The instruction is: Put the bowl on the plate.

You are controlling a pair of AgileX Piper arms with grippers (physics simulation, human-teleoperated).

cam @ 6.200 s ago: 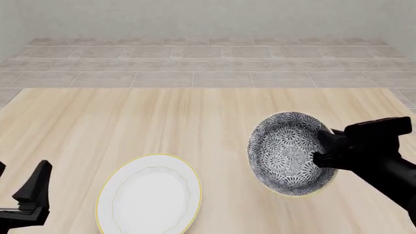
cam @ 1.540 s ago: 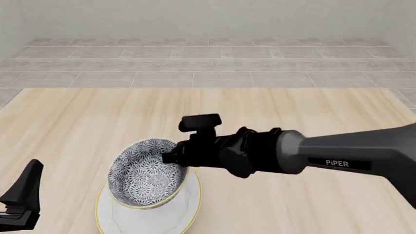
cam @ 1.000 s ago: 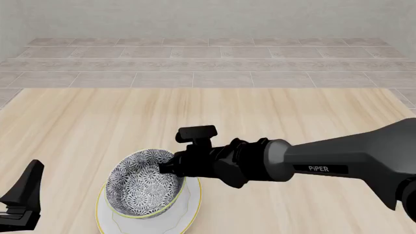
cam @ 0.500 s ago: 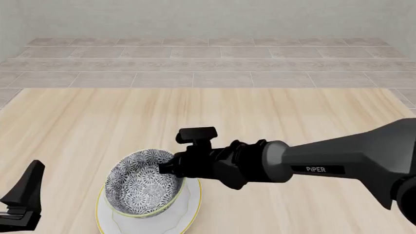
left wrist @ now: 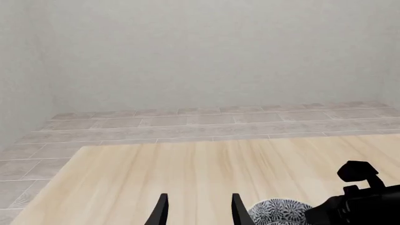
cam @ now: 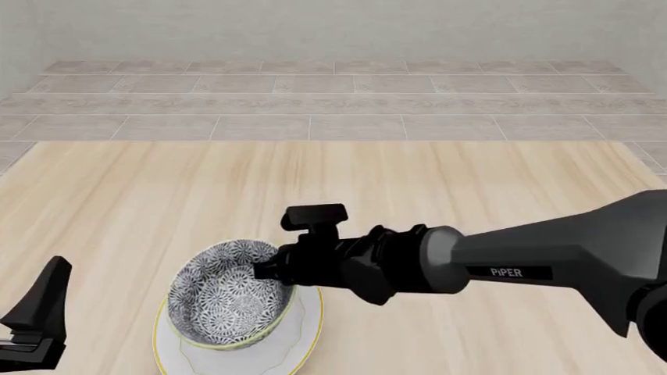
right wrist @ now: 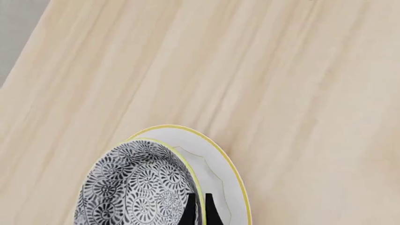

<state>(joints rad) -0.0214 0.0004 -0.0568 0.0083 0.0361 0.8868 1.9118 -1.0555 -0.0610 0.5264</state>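
Observation:
The bowl, grey-and-white patterned inside with a pale yellowish rim, sits over the white, yellow-rimmed plate near the table's front left and leans slightly. My right gripper is shut on the bowl's right rim. In the right wrist view its fingers straddle that rim, with the bowl sticking out past the plate's left edge. I cannot tell whether the bowl's base touches the plate. My left gripper waits open at the front left edge, away from both. The left wrist view has the left gripper holding nothing and the bowl beyond it.
The right arm reaches across the front half of the wooden table from the right. A grey tiled floor and a pale wall lie past the table's far edge.
The right gripper has carried the bowl from the table's right side over to the plate and lowered it. In the last half second it has barely moved. The left arm stayed put.

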